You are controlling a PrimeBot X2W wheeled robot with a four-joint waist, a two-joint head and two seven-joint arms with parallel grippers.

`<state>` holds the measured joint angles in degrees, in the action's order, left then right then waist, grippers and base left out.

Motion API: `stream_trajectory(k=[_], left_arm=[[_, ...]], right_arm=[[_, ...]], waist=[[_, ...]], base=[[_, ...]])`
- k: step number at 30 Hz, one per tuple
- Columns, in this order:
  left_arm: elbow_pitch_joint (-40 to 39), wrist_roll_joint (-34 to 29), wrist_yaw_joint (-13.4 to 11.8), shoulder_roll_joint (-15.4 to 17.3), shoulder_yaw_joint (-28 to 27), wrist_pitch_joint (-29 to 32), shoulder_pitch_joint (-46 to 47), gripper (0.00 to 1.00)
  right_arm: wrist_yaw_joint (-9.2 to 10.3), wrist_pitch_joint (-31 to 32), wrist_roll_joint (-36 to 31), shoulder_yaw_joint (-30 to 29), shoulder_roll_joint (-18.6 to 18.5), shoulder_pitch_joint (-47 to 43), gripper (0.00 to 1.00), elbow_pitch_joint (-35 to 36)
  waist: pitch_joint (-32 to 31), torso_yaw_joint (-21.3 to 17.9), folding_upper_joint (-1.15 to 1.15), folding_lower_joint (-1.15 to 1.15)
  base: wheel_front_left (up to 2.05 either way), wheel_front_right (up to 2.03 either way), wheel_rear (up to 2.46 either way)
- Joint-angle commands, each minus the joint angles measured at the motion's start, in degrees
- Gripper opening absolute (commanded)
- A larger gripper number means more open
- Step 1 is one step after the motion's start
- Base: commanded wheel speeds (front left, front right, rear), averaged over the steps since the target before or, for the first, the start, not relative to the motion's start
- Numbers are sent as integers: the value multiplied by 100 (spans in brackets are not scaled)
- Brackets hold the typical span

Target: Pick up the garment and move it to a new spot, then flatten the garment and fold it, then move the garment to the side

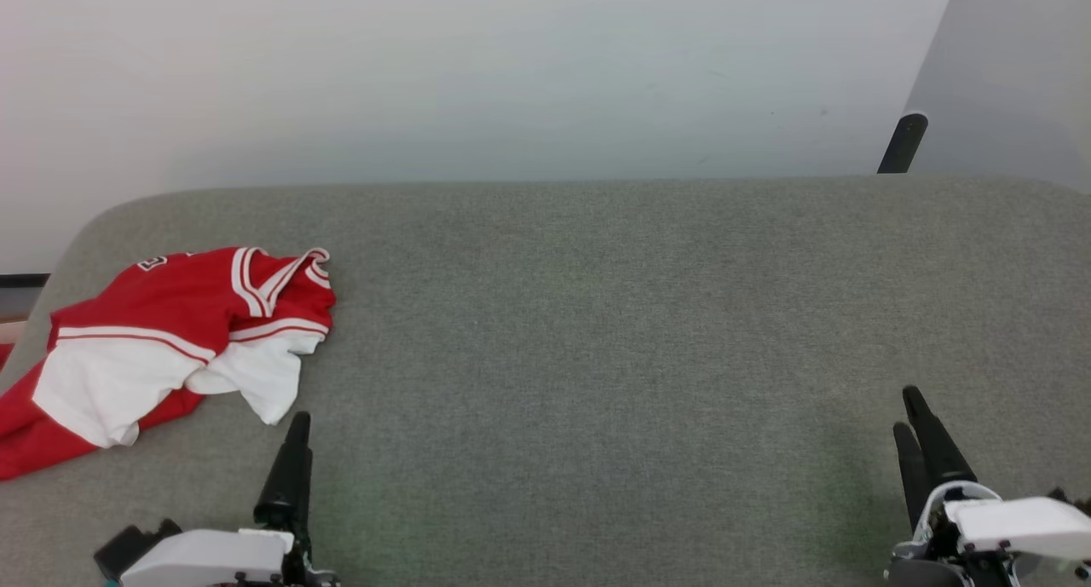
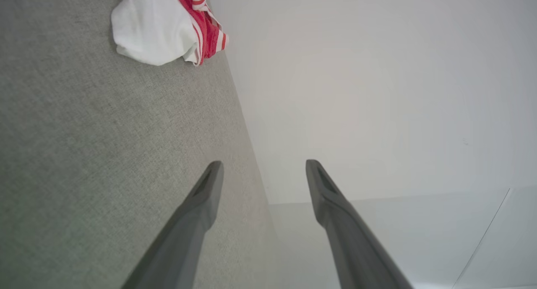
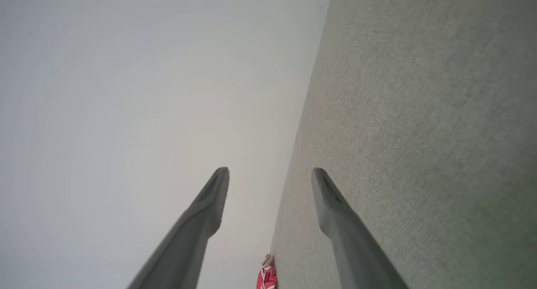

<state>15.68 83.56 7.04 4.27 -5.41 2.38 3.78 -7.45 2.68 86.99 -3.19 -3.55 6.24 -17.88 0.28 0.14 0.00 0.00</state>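
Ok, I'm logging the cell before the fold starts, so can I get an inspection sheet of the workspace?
Surface: grey fabric top, flat.
Job's things: garment crumpled at its left end, not held.
Clutter: nothing seen.
Grippers: left claw open, close to the garment, not touching; right claw open at the right; both empty.
Cables: nothing seen.
Surroundings: pale wall behind; dark post at upper right.

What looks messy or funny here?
The garment looks messy. It lies crumpled at the left end of the grey padded surface, with its white sleeves bunched and folded over. One red end seems to run off the left edge. Nothing looks torn or spilled.
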Motion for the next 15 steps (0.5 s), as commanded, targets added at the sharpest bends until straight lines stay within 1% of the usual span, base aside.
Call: stream_trajectory(k=[1,8,15], left_arm=[[-108,-200,-21,75,20,-62,169,100],[-163,-1137,-135,197,118,-236,164,100],[-200,-1999,-223,260,190,-396,156,100]], right_arm=[[-1,-60,-197,72,-90,239,100,78],[-1,-255,-1094,328,-256,367,100,-28],[-2,-421,-1975,428,-284,455,100,-136]], waist=[[2,1,0,0],[10,7,0,0],[19,10,0,0]], base=[[0,0,0],[0,0,0],[0,0,0]])
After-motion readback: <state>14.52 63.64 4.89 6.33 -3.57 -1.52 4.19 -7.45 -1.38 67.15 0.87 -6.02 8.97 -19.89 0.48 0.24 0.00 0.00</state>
